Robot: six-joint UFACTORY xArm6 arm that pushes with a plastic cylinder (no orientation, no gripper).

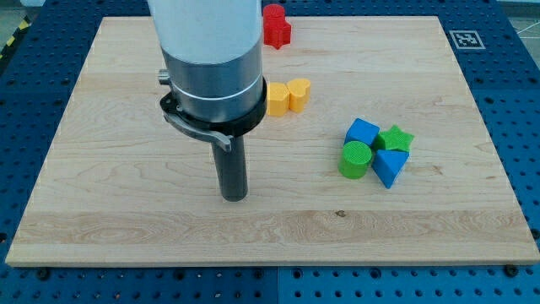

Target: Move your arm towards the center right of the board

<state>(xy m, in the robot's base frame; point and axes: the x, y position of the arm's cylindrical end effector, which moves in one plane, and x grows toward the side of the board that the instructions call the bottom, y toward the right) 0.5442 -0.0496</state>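
My tip (234,197) rests on the wooden board (110,211) a little left of the middle, below the arm's grey and white body (211,59). A cluster of blocks lies to its right: a blue cube (362,132), a green star (395,138), a green cylinder (356,160) and a blue triangle (389,165), all touching or nearly so. The tip stands well apart from them, about a quarter of the board's width to their left.
A yellow hexagon (278,99) and a yellow heart (299,94) sit side by side just right of the arm's body. A red block (275,25) lies at the view's top edge. A black-and-white marker (464,39) is at the top right corner.
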